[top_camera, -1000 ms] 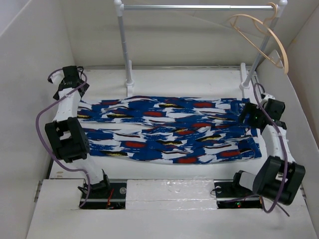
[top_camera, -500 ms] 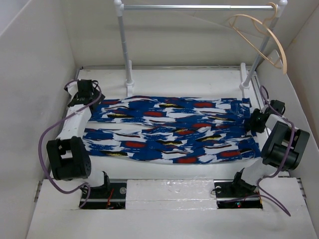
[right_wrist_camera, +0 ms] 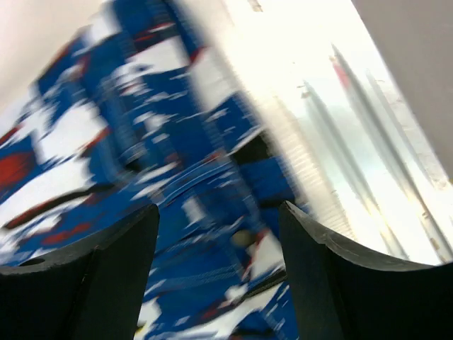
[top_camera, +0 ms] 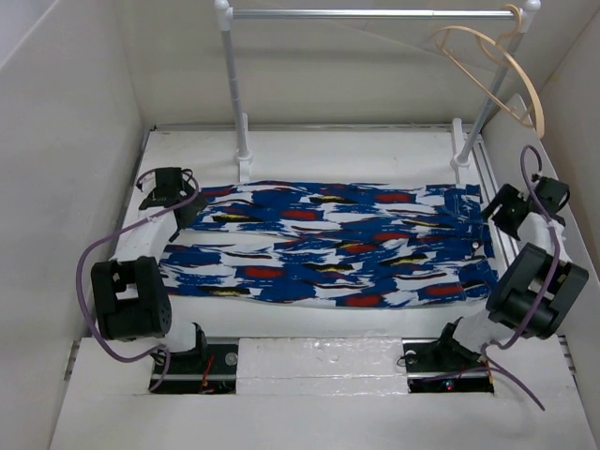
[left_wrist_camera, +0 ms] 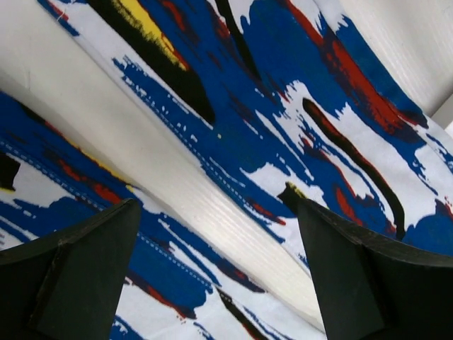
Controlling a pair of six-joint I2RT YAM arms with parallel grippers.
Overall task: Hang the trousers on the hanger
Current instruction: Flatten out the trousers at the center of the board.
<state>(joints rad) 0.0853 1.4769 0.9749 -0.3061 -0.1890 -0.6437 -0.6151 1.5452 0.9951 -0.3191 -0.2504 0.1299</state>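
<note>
Two black tools, both released. L tool (top_camera: 181, 208) hovers at the left end of the soft bright-blue trousers (top_camera: 328, 248) w/ white, red, black & yellow brush streaks. Its jaws are wide apart, nothing betw. them. From the L wrist cam the tool (left_wrist_camera: 216, 205) looks down on the fabric (left_wrist_camera: 283, 106) and a strip of bare white counter (left_wrist_camera: 141, 152) running betw. two parts of the fabric.

R tool (top_camera: 502, 208) is just beside the right end of the trousers, jaws apart too, gripping nothing. Its wrist view is blurred: the tool (right_wrist_camera: 218, 209) has fabric (right_wrist_camera: 85, 142) below and to the left, bare counter to the right.

Trousers lie flat on the white counter (top_camera: 356, 145), spread left to right betw. the two arms.

At the back stands a grey metal rail (top_camera: 375, 13) on white posts (top_camera: 234, 84). The thin pale tan wooden hanger (top_camera: 536, 105) hooks on the rail's right end and hangs tilted, well apart from the trousers, which aren't on it yet.
</note>
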